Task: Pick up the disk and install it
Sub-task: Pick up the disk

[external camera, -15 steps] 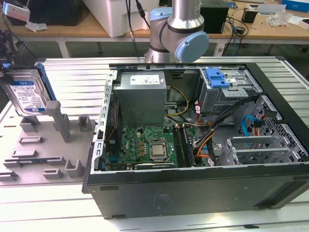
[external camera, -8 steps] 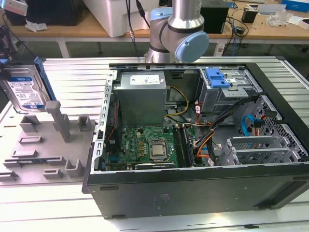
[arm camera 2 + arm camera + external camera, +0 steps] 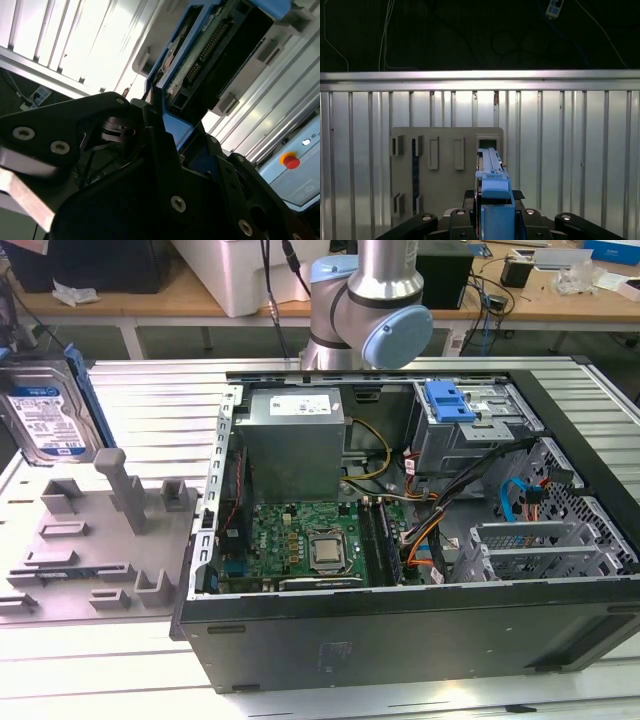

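Exterior view's left side is where the disk [image 3: 45, 420] is held on edge, above the grey fixture plate [image 3: 100, 540] and well apart from the open computer case [image 3: 400, 640], while in the first wrist view it is seen clamped by the downward-pointed gripper [image 3: 495, 200], its long axis running straight out from the grasp toward that plate.

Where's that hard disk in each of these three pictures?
Exterior view: the disk, label showing, at the exterior view's far left.
First wrist view: edge-on, held in the gripper.
Second wrist view: its blue-framed edge, seen close.
Shared landmark: the ribbed metal table.
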Controlling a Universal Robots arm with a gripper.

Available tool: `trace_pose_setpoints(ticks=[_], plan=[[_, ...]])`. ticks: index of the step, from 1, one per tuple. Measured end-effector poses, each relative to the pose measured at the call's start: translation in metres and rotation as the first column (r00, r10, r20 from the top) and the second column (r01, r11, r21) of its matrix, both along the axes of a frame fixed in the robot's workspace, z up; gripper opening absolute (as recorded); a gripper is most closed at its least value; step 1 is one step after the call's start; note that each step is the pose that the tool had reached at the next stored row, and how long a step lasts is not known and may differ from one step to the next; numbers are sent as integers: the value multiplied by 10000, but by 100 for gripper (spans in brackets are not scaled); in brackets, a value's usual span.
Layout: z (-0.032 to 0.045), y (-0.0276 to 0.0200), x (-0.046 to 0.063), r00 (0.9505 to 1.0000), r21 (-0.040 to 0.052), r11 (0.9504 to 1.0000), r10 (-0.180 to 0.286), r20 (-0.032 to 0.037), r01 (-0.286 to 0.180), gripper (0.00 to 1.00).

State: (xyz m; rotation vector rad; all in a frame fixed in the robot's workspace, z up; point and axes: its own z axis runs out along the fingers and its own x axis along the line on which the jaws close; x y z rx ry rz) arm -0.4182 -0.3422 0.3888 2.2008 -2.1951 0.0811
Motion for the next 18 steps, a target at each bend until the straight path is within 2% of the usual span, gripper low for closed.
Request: trace_pose_setpoints(ticks=[13, 18], plan=[[281, 1, 4, 10000, -2, 10000, 1, 1, -1, 36], [421, 2, 5, 10000, -7, 10000, 1, 3, -1, 36]])
